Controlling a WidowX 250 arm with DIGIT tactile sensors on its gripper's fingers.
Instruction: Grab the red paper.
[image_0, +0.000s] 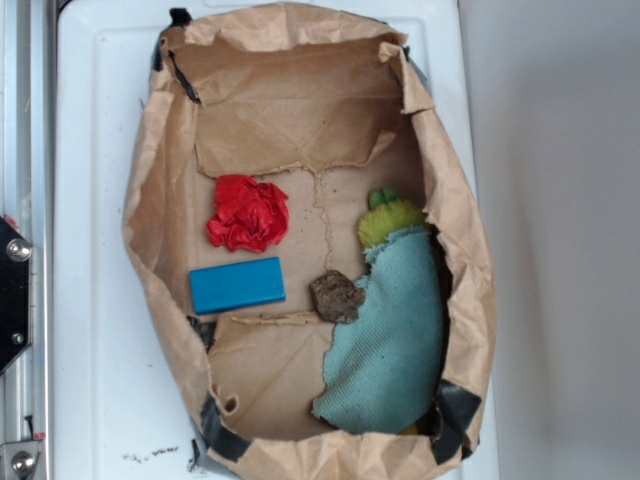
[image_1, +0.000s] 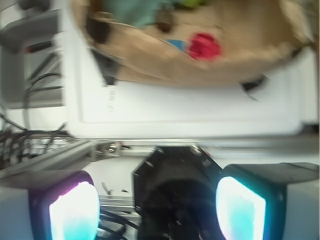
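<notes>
Step in hand: approach, by my reading. Nothing is grasped yet.

The red paper (image_0: 248, 213) lies on the floor of a torn brown paper bag (image_0: 150, 200) that stands opened on a white tabletop (image_0: 90, 300). It sits in the left half of the bag as the exterior view shows it, just above a blue block (image_0: 237, 284), close to it but contact uncertain. A small brown wad (image_0: 336, 296) lies to the right of the block, touching the edge of a teal cloth (image_0: 390, 340). A green-yellow object (image_0: 388, 218) sits at the top end of that cloth.

The gripper (image_1: 157, 207) does not appear in the exterior view. In the wrist view, which is motion-blurred, its two fingers (image_1: 75, 210) stand wide apart with nothing between them. The bag is well away from them.

Next move, as I judge it: bring the gripper over the bag wall, centre above the red wad, descend with jaws spread, clear of the blue block.
</notes>
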